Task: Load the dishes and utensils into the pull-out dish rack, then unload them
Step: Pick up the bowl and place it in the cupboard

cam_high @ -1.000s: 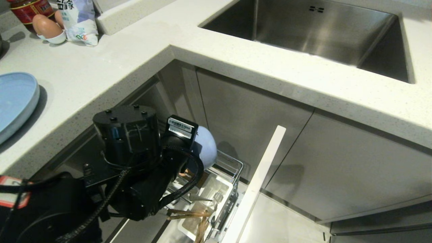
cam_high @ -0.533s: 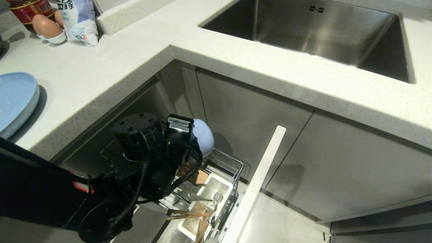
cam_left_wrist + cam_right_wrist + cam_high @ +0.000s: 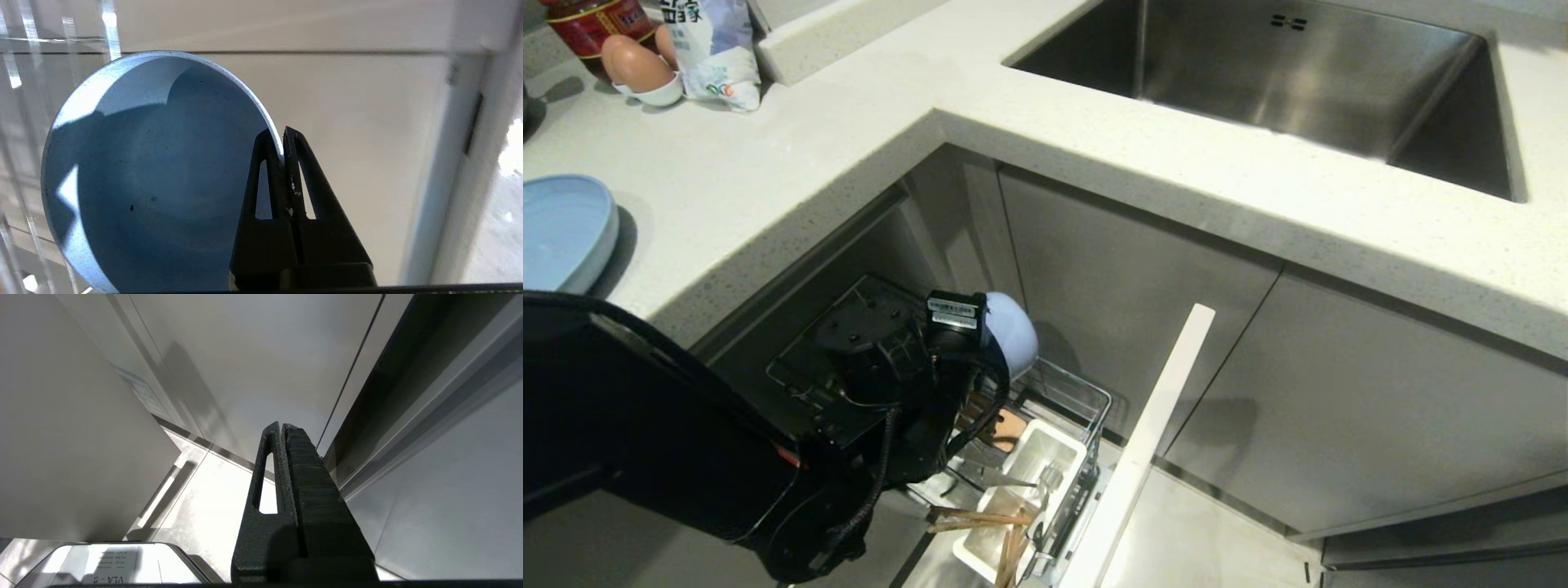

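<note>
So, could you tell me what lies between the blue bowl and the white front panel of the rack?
In the head view, the white cutlery box with the chopsticks sits between the bowl and the front panel.

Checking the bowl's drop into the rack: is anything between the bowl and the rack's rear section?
Nothing visible. The left pincer grips the bowl by its rim above the rack; the arm hides the wires directly beneath, and the chopsticks sit at the front.
</note>
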